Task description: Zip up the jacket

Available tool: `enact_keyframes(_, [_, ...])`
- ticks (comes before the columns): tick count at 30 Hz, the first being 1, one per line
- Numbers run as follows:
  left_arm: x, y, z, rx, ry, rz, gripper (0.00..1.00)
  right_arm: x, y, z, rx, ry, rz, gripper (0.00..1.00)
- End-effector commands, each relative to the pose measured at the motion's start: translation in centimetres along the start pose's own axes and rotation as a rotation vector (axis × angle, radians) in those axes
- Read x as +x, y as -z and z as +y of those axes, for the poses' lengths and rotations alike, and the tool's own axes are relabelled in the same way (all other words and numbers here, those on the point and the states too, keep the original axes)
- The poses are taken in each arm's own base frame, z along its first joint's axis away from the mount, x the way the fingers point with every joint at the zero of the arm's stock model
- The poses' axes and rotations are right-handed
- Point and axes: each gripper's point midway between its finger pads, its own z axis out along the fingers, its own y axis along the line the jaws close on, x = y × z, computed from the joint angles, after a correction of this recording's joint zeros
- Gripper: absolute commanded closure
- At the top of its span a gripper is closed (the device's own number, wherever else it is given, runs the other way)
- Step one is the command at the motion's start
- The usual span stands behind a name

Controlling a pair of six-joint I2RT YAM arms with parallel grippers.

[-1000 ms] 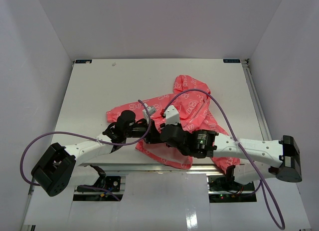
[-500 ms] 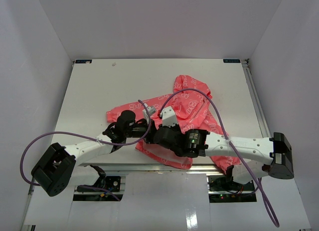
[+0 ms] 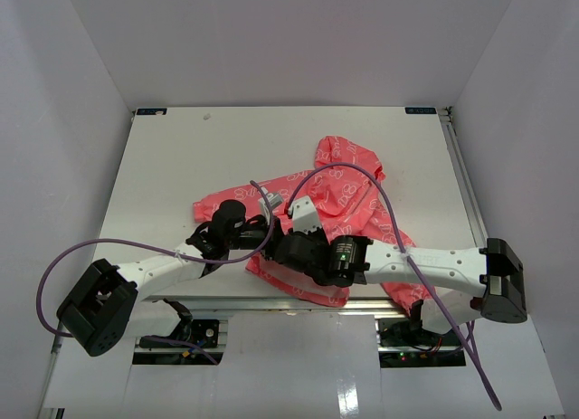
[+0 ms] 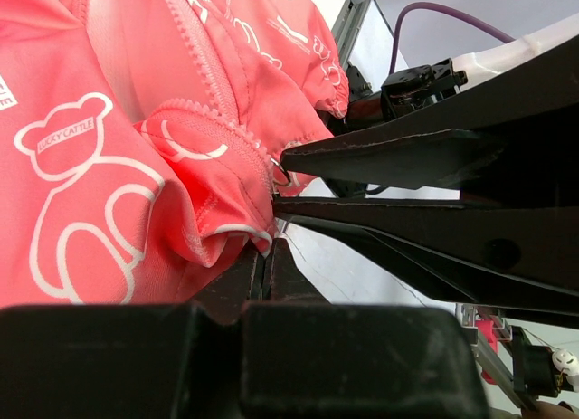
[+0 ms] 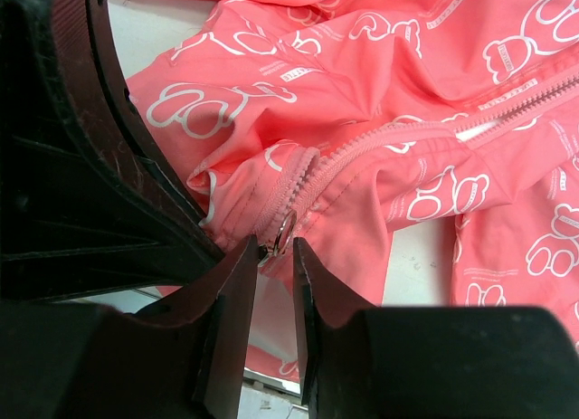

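The coral-pink jacket [image 3: 348,188] with white bear prints lies crumpled on the table, its hood at the back. My left gripper [image 3: 264,233] is shut on the jacket's bottom hem [image 4: 237,231] beside the zipper's base. The zipper's metal ring pull [image 5: 286,231] hangs at the lower end of the teeth and also shows in the left wrist view [image 4: 282,173]. My right gripper [image 5: 274,247] is open by a narrow gap, with the ring between its fingertips. Its fingers [image 4: 389,157] point at the ring, close against my left gripper [image 4: 264,252].
The white table [image 3: 181,157] has white walls on three sides. A metal rail [image 3: 271,303] runs along the near edge, and part of the jacket hangs over it. Purple cables [image 3: 362,170] arch over both arms.
My right arm has lowered and turned its gripper a little, close to my left gripper at the jacket's lower front. The left arm and the jacket have stayed in place.
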Motion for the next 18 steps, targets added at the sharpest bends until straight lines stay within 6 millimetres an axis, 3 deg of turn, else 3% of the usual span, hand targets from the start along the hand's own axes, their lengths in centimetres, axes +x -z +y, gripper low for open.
enact_keyframes(1, [-0.77, 0.25, -0.77, 0.019, -0.035, -0.025, 1.0, -1.2, 0.25, 0.08, 0.022, -0.058, -0.044, 0.73])
enact_keyframes(18, [-0.73, 0.3, -0.89, 0.024, -0.037, -0.025, 1.0, -1.07, 0.07, -0.46, 0.08, -0.081, -0.055, 0.78])
